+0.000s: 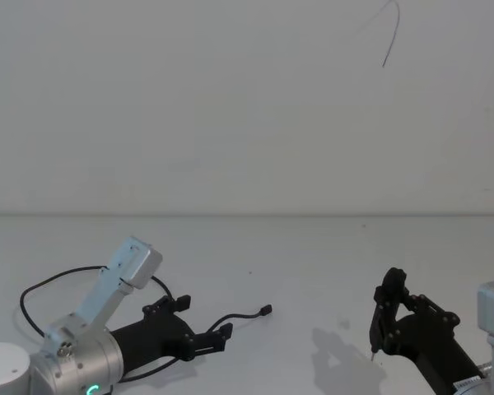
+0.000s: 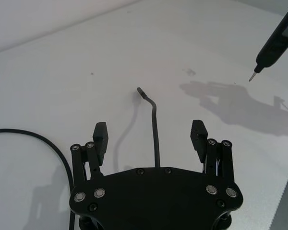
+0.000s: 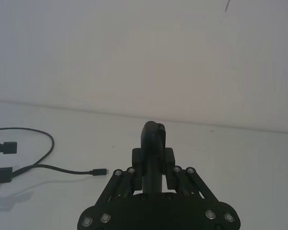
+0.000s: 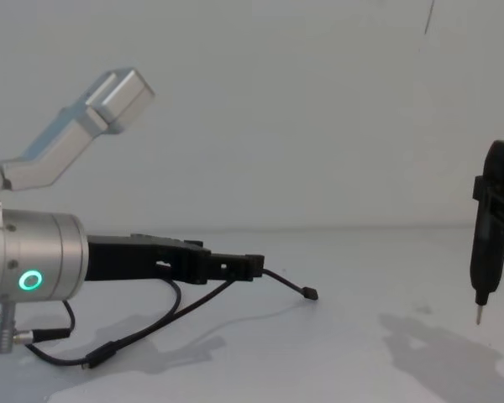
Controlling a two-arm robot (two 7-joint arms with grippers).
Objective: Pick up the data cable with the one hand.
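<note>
Left gripper [image 2: 150, 133] closest in the left wrist view: black palm, two flat jaws spread wide, nothing clamped. The data cable [image 2: 156, 139] comes out from under the palm and runs down the middle of the gap, touching neither finger [image 2: 100, 134]. Its end plug [image 2: 140, 90] lies just past the fingertips, and a shadow beside that stretch suggests it sits a bit off the desk [image 2: 62, 57].

Head view: left gripper [image 1: 204, 319] low over the desk [image 1: 313, 263] at the near left, on a silver wrist with a green ring light. The data cable [image 1: 245, 313] passes under it, with the plug [image 1: 265, 310] just ahead of the tips. The rest loops back round the left of the wrist.

Chest view: left gripper [image 4: 252, 267] held level, slightly above the desk. The data cable [image 4: 287, 284] slopes from beneath the tips to the plug [image 4: 309, 293]. Another stretch sags down toward the near left, ending near the desk's front edge.

Right gripper [image 3: 153, 160] is pressed together on a black pen-like tool [image 3: 153, 134], gripping it from both sides. Tool [image 1: 393, 284] stands roughly upright, metal tip down, at the near right of the desk, well apart from the cable. In the chest view the tip hangs just above the desk, tool [image 4: 485, 252] at the right edge.

Plain pale wall [image 1: 230, 99] behind.
</note>
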